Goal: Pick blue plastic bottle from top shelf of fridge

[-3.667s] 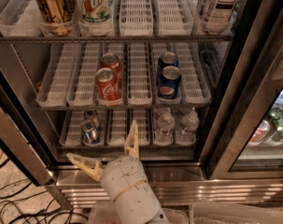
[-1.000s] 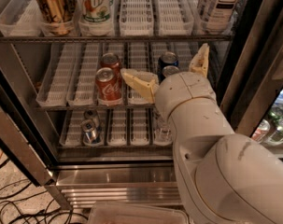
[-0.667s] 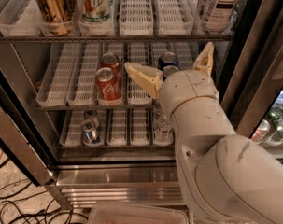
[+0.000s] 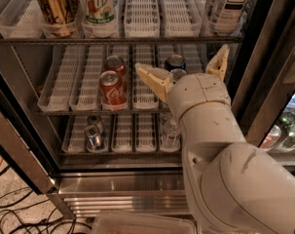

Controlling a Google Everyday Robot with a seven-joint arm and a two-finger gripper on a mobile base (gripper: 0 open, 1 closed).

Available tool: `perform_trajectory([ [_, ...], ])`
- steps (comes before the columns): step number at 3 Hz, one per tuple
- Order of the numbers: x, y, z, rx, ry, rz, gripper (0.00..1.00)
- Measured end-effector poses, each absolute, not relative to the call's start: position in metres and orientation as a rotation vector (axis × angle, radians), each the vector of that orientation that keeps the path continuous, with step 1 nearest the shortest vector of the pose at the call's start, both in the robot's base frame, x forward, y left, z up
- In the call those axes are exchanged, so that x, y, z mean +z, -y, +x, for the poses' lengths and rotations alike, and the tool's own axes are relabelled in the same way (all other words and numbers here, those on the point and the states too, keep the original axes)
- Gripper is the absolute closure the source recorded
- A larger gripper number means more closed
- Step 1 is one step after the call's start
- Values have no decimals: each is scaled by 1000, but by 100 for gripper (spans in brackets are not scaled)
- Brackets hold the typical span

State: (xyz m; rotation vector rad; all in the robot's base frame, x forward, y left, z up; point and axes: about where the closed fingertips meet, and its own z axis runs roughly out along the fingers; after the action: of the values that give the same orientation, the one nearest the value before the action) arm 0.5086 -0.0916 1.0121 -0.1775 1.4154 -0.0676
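Nearest the camera, the robot's white arm (image 4: 225, 169) rises from the lower right and fills much of the view in front of the fridge (image 4: 122, 191), whose door stands open. At the arm's end the gripper (image 4: 181, 58) hangs level with the middle rack, close in front of a blue can (image 4: 175, 61) and just right of two red cola cans (image 4: 112, 89). Its jaws are spread wide and hold nothing.

Further back and higher, the top shelf (image 4: 118, 40) carries a gold can (image 4: 54, 6) and a green-and-white can (image 4: 99, 4) on the left, with bare white trays between them and the right end. A white bottle (image 4: 227, 6) stands upright at that far right end, in the last tray, its "TEA" label facing out. It sits above the gripper and a little to its right, untouched.

By my reading, the task is in its approach stage: the reach into the fridge is under way, and the gripper is level with the blue can. What is left is to line the jaws up around the blue can, close, and draw it out.
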Motion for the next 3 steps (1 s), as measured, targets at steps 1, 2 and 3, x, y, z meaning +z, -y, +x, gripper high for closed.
perform_trajectory([
  [1,1015,117,510,-144,-1424,-132,0],
  [2,1024,134,510,-159,-1420,-99,0],
  [3,1033,141,513,-123,-1413,-69,0],
])
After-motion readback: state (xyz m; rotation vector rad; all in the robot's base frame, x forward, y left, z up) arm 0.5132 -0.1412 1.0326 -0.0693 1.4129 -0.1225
